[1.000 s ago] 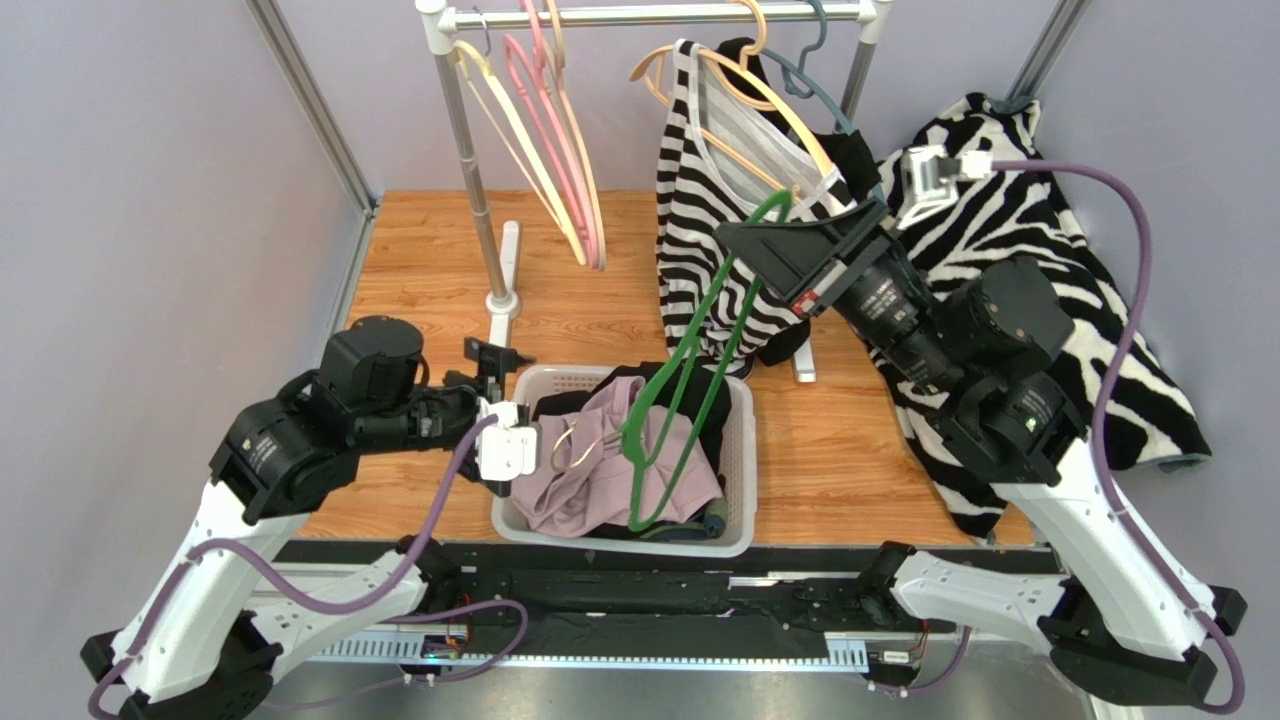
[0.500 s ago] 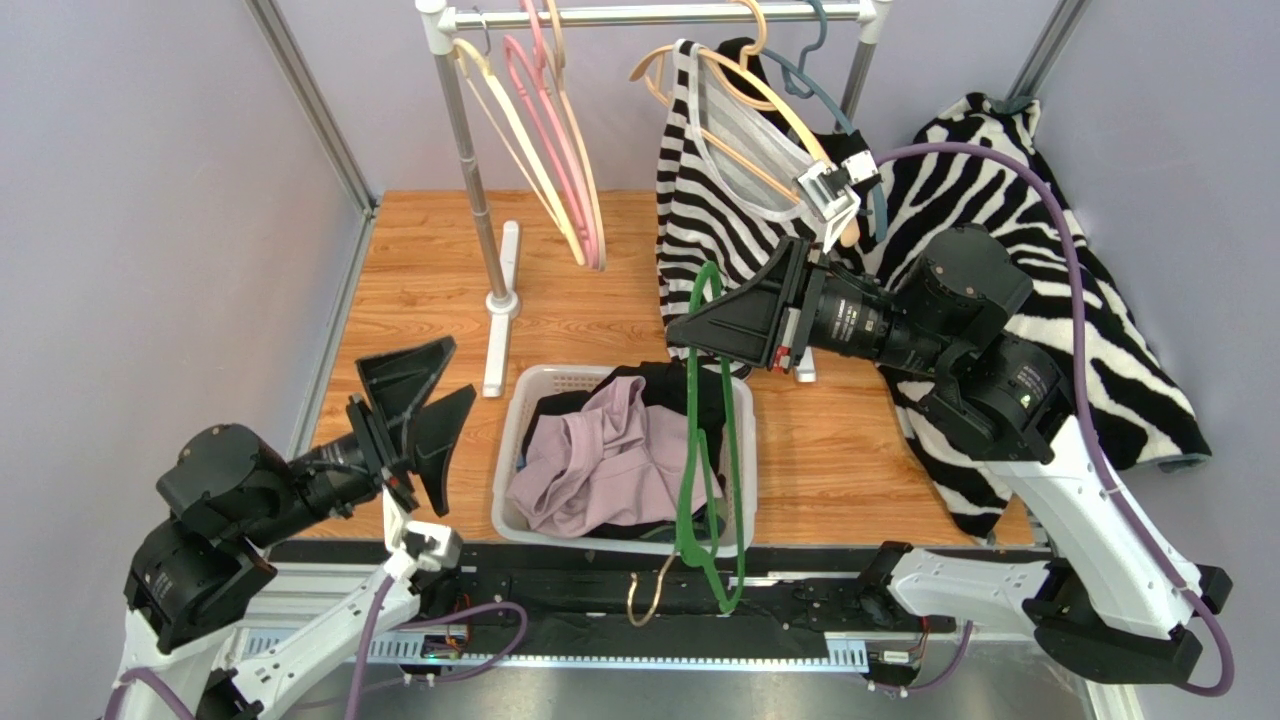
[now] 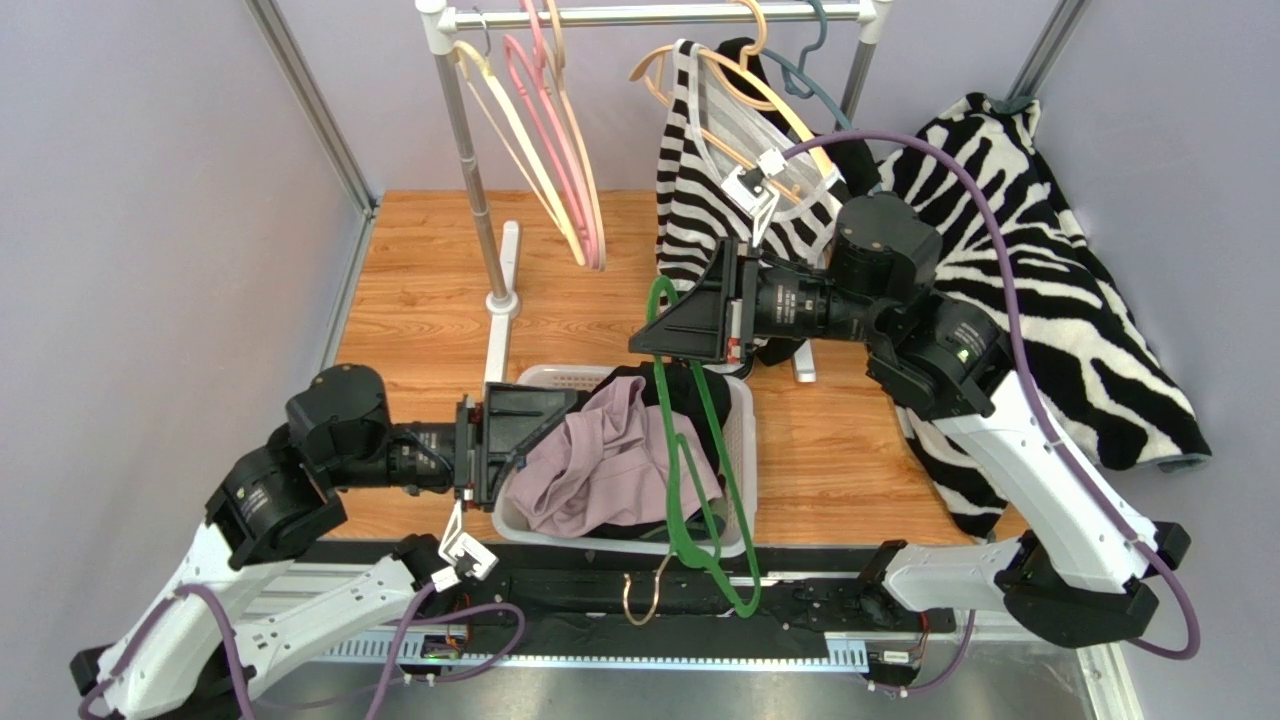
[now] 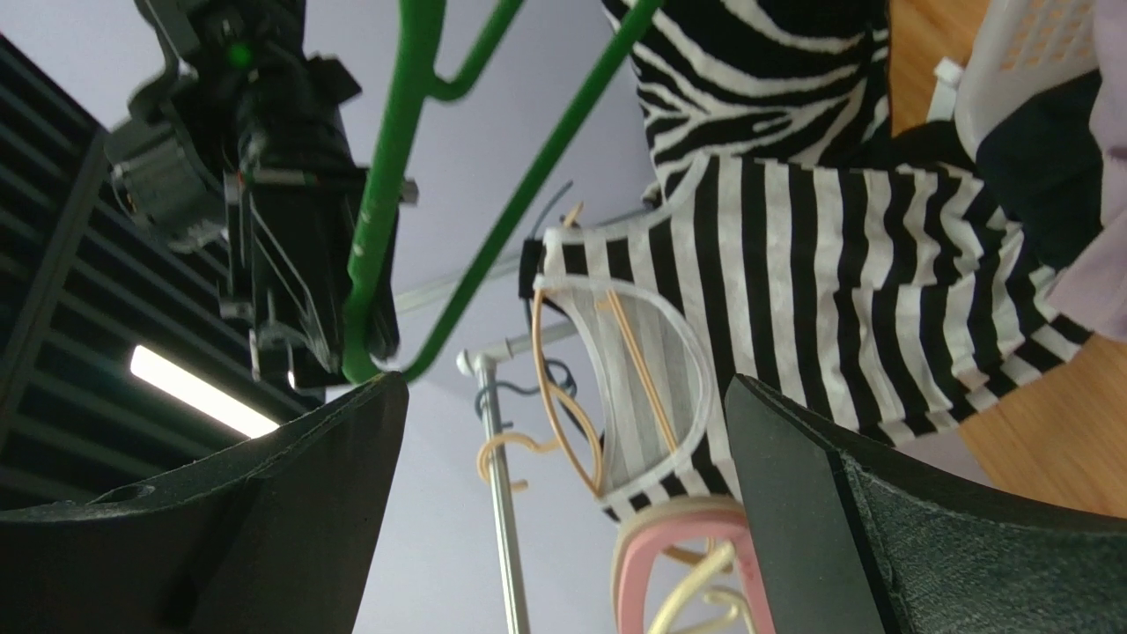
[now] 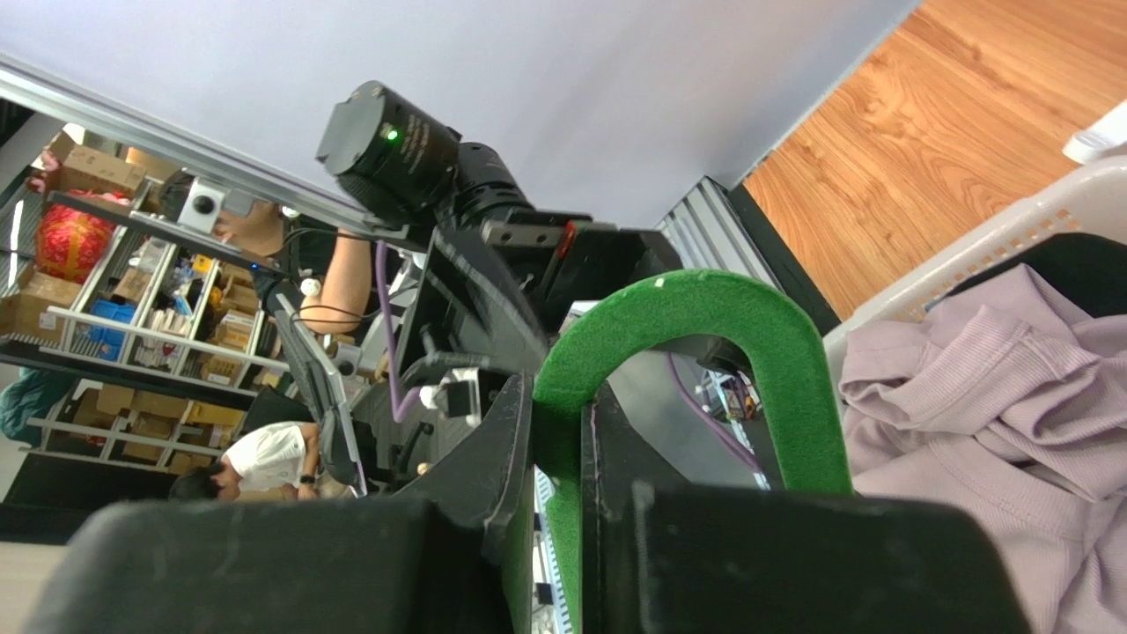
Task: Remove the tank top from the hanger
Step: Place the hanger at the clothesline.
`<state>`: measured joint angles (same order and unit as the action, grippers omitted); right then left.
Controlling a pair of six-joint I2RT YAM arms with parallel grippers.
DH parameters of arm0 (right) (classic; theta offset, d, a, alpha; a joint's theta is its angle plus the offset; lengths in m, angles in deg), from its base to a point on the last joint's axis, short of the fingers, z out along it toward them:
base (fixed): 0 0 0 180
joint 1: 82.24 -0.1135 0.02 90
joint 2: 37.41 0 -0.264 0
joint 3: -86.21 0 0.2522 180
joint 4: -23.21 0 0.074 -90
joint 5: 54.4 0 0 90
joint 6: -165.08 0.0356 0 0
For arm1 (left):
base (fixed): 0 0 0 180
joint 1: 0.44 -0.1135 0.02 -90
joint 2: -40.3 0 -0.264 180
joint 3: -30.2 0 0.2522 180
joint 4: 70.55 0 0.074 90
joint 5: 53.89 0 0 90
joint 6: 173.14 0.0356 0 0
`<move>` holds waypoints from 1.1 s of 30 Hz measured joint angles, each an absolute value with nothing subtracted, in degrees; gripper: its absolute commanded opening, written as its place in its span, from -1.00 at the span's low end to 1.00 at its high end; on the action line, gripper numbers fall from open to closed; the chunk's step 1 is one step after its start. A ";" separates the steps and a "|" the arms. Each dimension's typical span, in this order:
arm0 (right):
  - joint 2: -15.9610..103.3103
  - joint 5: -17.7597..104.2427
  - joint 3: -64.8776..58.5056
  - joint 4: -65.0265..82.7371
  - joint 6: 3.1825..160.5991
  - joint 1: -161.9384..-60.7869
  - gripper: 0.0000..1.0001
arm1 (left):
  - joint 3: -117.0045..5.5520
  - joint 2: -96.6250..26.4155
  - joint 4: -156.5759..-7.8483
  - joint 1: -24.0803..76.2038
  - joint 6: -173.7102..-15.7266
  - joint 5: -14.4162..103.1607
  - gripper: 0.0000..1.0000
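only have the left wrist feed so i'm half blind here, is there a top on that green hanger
observer: no, the green hanger is bare. it dangles from the right gripper over the basket.
operator: so where did the top go
observer: can't tell which piece it is. a lilac garment lies in the basket on top of dark clothes.
operator: and my left gripper, where is it
observer: the left gripper is open at the basket's left wall, holding nothing.
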<state>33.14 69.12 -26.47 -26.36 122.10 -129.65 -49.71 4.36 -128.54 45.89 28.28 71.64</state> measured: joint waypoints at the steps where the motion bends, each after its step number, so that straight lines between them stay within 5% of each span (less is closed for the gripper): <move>1: 33.88 69.12 -26.90 -27.02 121.66 -129.63 -1.00 | -49.75 3.66 -128.48 47.24 28.50 71.62 0.95; 18: 42.67 70.12 -28.65 -27.08 120.02 -128.47 -1.00 | -50.93 -6.57 -124.94 58.98 29.79 66.85 0.76; 24: 44.79 70.23 -28.30 -25.25 120.05 -127.88 -1.00 | -50.63 -9.06 -124.87 61.32 30.16 62.92 0.52; 33: 48.55 70.43 -28.30 -25.31 119.98 -127.67 -1.00 | -50.30 -10.96 -128.46 63.77 30.57 54.88 -0.47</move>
